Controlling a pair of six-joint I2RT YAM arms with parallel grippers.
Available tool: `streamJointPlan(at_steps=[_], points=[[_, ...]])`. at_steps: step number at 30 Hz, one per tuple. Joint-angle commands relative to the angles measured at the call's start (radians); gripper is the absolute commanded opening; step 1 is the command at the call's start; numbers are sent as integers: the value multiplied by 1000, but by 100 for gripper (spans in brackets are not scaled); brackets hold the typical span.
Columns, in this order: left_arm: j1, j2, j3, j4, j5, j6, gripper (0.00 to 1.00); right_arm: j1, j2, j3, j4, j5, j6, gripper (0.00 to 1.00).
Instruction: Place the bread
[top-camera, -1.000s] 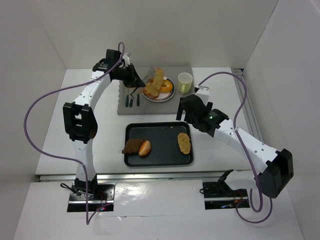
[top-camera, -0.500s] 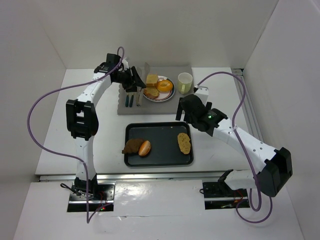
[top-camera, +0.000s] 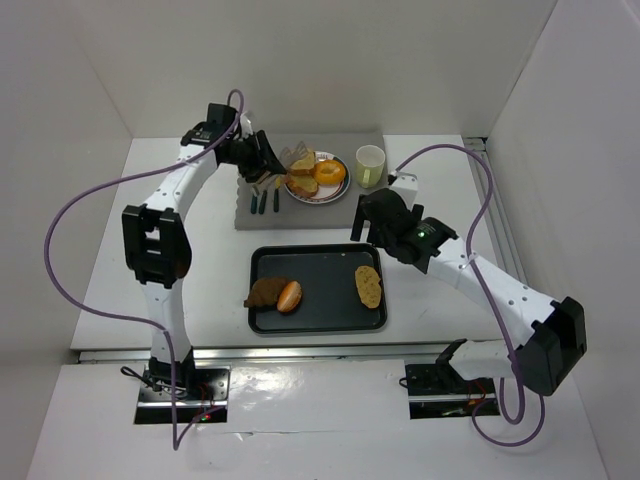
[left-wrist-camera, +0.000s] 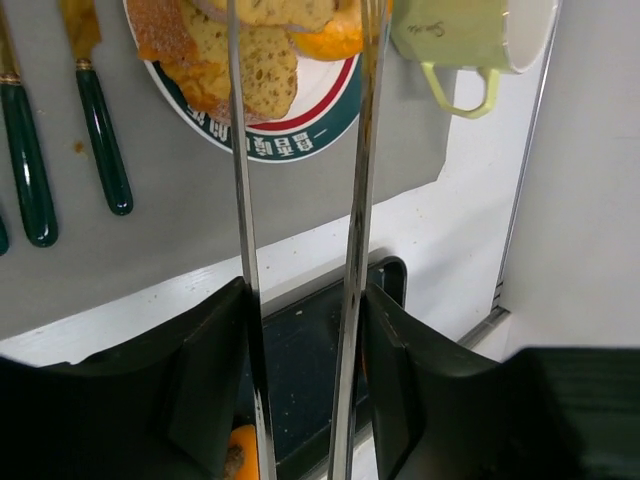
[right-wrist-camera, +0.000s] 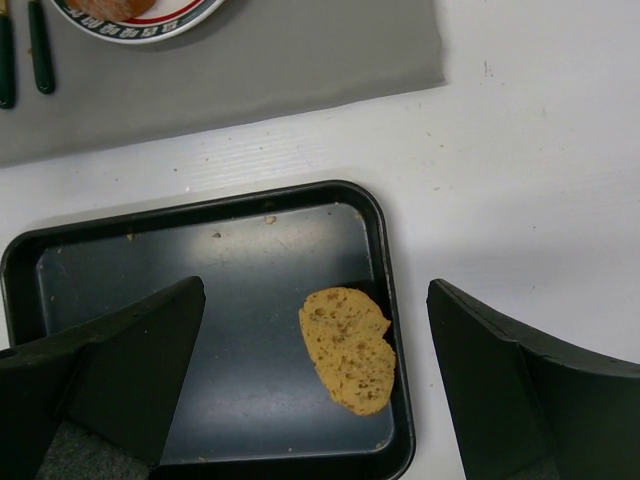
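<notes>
White tabletop (top-camera: 215, 270), white walls on three sides. Grey rectangular mat (top-camera: 300, 215) sits upper centre of the top view, black metal tray (top-camera: 320, 290) below it.

- Left gripper (top-camera: 262, 155) is up over the mat's left part, clenched on a pair of long metal tongs (left-wrist-camera: 240, 200). Both blades run between its fingers (left-wrist-camera: 210, 380) and out toward the red-and-green-rimmed round plate (left-wrist-camera: 300, 135).
- Tan seeded bread slice (left-wrist-camera: 265, 60) lies on the plate, between the two tong blades. The tips are cut off at the top of the left wrist view, so I cannot tell if they pinch it.
- An orange round piece (top-camera: 329, 172) is on the same plate, right of the bread.
- Pale green cup (top-camera: 370, 165) stands at the mat's upper right, near the plate. Green-handled cutlery lies left of the plate.
- Right gripper (top-camera: 368, 225) hovers over the tray's upper right corner, jaws spread wide, gripping nothing.
- In the tray: an oval tan bread slice (right-wrist-camera: 348, 350) against the right wall, an orange-brown bun (top-camera: 289, 296) touching a dark brown bread chunk (top-camera: 264, 292) at the left.
</notes>
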Motion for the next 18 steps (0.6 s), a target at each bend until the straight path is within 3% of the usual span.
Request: streamJointPlan(at_steps=[1, 11, 18], points=[[3, -121, -15, 5, -33, 28, 58, -6, -49, 26, 19, 1, 15, 99], [86, -299, -131, -53, -189, 115, 58, -6, -58, 8, 19, 1, 24, 99], [190, -382, -311, -40, -468, 218, 54, -6, -38, -2, 56, -19, 4, 99]])
